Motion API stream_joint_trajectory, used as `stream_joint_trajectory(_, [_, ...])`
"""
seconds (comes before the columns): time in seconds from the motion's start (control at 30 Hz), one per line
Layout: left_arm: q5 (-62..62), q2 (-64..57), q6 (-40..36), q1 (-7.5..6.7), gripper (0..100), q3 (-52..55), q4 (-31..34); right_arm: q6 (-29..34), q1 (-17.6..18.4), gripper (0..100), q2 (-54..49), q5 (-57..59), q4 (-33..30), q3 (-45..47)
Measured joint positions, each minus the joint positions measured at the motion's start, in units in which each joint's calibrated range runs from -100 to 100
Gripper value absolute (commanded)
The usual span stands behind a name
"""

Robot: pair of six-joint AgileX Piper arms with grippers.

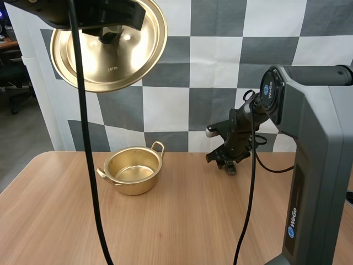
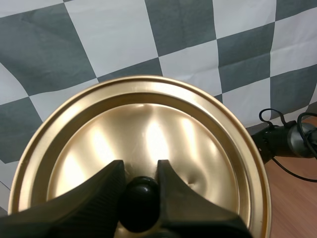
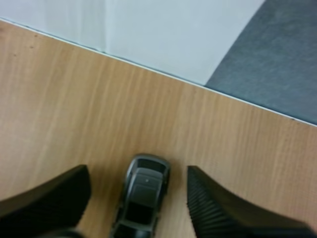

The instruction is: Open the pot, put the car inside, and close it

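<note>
Holding the lid (image 1: 110, 49) high above the tabletop (image 1: 193, 221), the left tool (image 2: 140, 168) is clamped on its black knob (image 2: 140, 204), which leaves the pot (image 1: 132, 185) below open and empty. The right tool (image 3: 137, 171) hangs low, fingers spread either side of the small grey car (image 3: 141, 196) on the tabletop, apparently lined up to grasp it.
</note>
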Motion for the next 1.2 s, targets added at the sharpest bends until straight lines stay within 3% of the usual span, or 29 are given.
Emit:
stream_joint_trajectory(0.03, [0.0,0.0,0.0,0.0,0,0.0,0.0,0.0,0.0,0,0.1,0.2,0.8,0.0])
stream_joint_trajectory(0.77, [0.0,0.0,0.0,0.0,0,0.0,0.6,0.1,-0.2,0,-0.6,-0.2,2.2,0.0])
stream_joint_trajectory(1.0, [0.0,-1.0,-0.7,0.0,0,0.0,0.6,-4.2,-0.3,0,-11.3,4.2,3.0,0.1])
stream_joint_trajectory(1.2, [0.0,-4.9,-1.0,0.0,0,0.0,1.2,-12.2,-0.3,0,-22.3,13.9,9.8,0.1])
